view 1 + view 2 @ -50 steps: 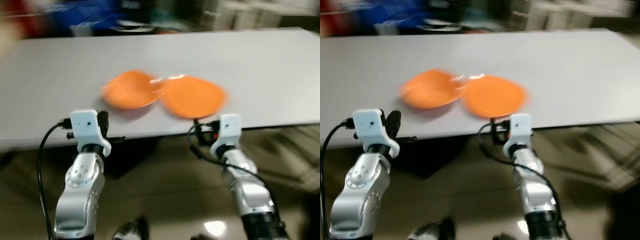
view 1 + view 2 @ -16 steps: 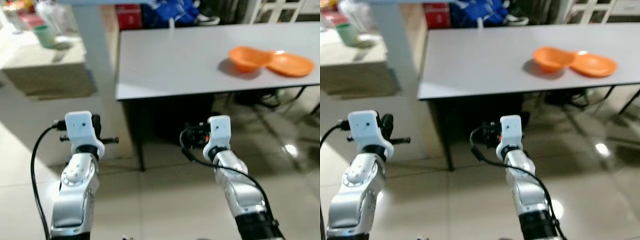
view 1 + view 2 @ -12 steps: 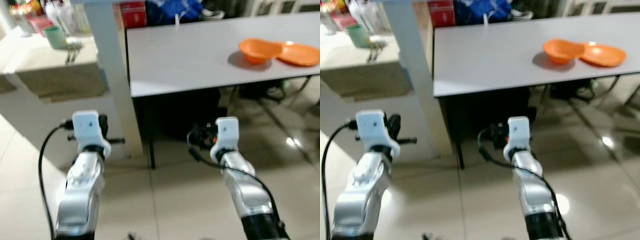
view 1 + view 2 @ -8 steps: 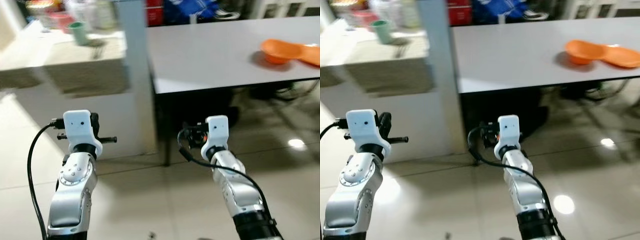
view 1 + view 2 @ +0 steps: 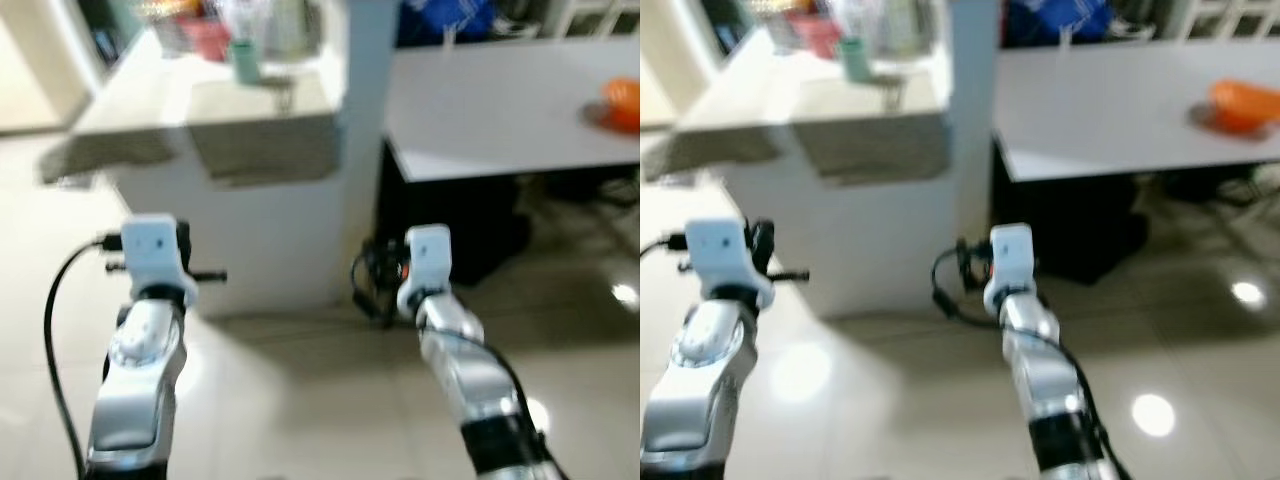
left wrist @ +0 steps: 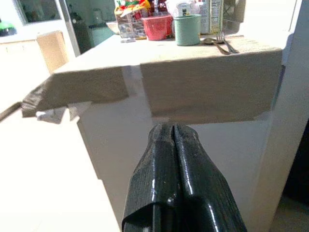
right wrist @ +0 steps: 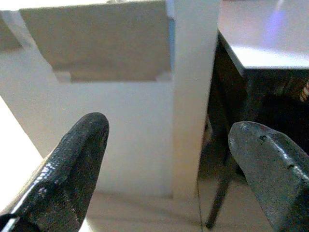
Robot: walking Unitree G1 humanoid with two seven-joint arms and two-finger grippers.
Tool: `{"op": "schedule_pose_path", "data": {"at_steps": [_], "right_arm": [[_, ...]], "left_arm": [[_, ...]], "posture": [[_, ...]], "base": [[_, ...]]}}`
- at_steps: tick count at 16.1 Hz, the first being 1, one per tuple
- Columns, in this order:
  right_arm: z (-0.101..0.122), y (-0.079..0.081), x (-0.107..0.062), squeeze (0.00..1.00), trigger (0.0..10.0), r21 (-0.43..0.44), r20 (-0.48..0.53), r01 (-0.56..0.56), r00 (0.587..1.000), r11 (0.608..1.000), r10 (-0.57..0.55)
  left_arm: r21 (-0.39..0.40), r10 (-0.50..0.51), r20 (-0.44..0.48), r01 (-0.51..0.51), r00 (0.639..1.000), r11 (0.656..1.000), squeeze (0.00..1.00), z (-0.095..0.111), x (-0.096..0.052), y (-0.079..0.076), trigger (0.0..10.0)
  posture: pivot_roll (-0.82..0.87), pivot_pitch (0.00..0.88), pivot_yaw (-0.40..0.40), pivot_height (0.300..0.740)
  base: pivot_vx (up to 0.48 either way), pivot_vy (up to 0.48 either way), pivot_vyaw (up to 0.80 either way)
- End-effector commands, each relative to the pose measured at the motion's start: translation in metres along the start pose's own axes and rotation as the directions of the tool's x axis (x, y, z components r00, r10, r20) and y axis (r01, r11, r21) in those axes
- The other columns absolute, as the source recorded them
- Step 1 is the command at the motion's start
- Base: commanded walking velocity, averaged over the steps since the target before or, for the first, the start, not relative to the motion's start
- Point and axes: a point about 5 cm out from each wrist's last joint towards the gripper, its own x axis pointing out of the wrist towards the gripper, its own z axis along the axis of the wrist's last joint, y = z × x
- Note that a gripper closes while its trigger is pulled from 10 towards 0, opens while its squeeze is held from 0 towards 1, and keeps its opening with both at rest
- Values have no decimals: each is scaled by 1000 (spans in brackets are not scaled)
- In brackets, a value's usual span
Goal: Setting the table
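Note:
An orange bowl [image 5: 1243, 105] rests on the grey table [image 5: 500, 110] at the far right. To the left stands a counter under a beige cloth [image 6: 203, 82]. On it are a green cup [image 6: 187, 30], a red tub [image 6: 156, 27], a fork and a spoon. My left gripper [image 6: 173, 133] is shut with nothing in it and points at the counter's front. My right gripper [image 7: 166, 126] is open and empty, and faces the white pillar [image 7: 193, 96]. Both arms are held at about table height, well short of the counter.
A white pillar [image 5: 360, 150] stands between the counter and the table. Glossy tiled floor [image 5: 300, 400] lies in front of me. Bottles and packets crowd the far end of the counter [image 6: 140, 9]. The space under the table [image 7: 251, 96] is dark.
The camera has swung left. The table and orange dishes have slid to the right edge and the counter has come into view. Both arms have moved left with the camera.

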Motion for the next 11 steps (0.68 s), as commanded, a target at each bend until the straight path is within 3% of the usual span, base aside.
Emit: {"op": "schedule_pose_path", "data": {"at_steps": [1, 3, 7, 11], "right_arm": [[-1, -4, -2, 0, 10000, -25, 8, 1, 1000, 1000, -1], [6, -1, -1, 0, 10000, -37, 52, -16, 999, 999, 18], [33, -10, 0, 0, 10000, -136, 241, 88, 969, 987, -53], [28, -10, 0, 0, 10000, -130, 232, 87, 971, 988, -55]], "left_arm": [[2, -13, -2, 13, 1000, 1000, 0, 0, 1, -4, 10000], [-19, 7, 12, -7, 1000, 1000, 0, 3, 2, -2, 10000], [-2, -6, 30, 6, 1000, 1000, 0, 5, 4, -3, 10000], [-2, -30, 19, 30, 999, 1000, 0, 4, 6, -6, 10000]], "posture": [[-68, 0, 65, 740], [-68, 0, 64, 740], [-67, 0, 61, 740], [-70, 0, 68, 740]], "base": [[0, 0, 0], [212, 0, 0], [423, 0, 0], [423, 0, 0]]}}
